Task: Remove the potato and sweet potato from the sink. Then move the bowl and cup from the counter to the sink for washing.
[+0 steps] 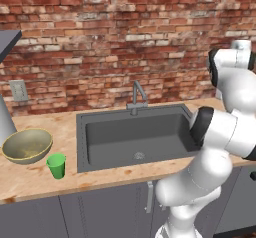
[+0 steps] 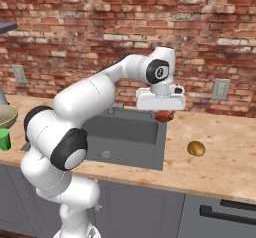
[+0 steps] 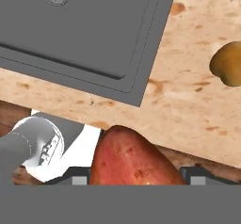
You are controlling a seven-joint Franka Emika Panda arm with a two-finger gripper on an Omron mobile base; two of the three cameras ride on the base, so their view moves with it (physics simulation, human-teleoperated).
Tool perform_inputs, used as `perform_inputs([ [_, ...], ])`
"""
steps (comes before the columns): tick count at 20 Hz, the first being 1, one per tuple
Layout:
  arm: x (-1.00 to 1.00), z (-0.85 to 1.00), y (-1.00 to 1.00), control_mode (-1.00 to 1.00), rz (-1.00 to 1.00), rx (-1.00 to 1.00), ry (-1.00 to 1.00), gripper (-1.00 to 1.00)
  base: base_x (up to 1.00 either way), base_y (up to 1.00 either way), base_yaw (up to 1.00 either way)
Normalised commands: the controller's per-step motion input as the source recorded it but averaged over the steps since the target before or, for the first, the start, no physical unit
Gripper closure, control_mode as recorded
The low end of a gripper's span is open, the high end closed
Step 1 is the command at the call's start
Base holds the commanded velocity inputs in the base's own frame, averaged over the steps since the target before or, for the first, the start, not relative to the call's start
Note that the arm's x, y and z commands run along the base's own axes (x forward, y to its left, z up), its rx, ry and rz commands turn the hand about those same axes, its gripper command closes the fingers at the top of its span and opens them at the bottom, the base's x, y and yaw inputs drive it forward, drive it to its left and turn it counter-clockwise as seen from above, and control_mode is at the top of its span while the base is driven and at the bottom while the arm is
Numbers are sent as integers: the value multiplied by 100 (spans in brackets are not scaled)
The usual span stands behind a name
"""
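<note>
bowl (image 1: pixel 27 145) and cup (image 1: pixel 56 165) wait on the counter (image 1: pixel 45 179) left of the sink (image 1: pixel 135 137), the cup just in front of the bowl, both untouched. sink basin looks bare down to its drain in the left base view, so the clearing step seems near its end. moving right, the gripper (image 2: pixel 164 115) hangs above the counter just past the sink's right rim, jaws parted fairly wide and closed on the sweet potato (image 2: pixel 164 116), which sits between the finger tips and fills the bottom of the hand view. further right the potato (image 2: pixel 196 148) lies on the counter, well apart from the gripper. step in hand, as i judge it, is setting down the sweet potato; the next move calls for lowering it onto bare counter short of the potato, then opening the jaws before going for the bowl and cup.
</note>
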Motion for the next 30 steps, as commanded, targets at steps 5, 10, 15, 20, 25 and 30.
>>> perform_inputs([
  [5, 0, -2, -24, -100, 0, 0, -12, 100, 0, 0, 0],
  [10, 0, -9, -26, -100, 0, 0, -8, 100, 0, 0, 0],
  [15, 0, -19, -27, -100, 0, 0, -6, 100, 0, 0, 0],
  [20, 1, -22, -27, -100, 0, 0, -5, 100, 0, 0, 0],
  [25, 1, -21, -29, -100, 0, 0, -5, 100, 0, 0, 0],
  [30, 0, -22, -28, -100, 0, 0, -8, 100, 0, 0, 0],
])
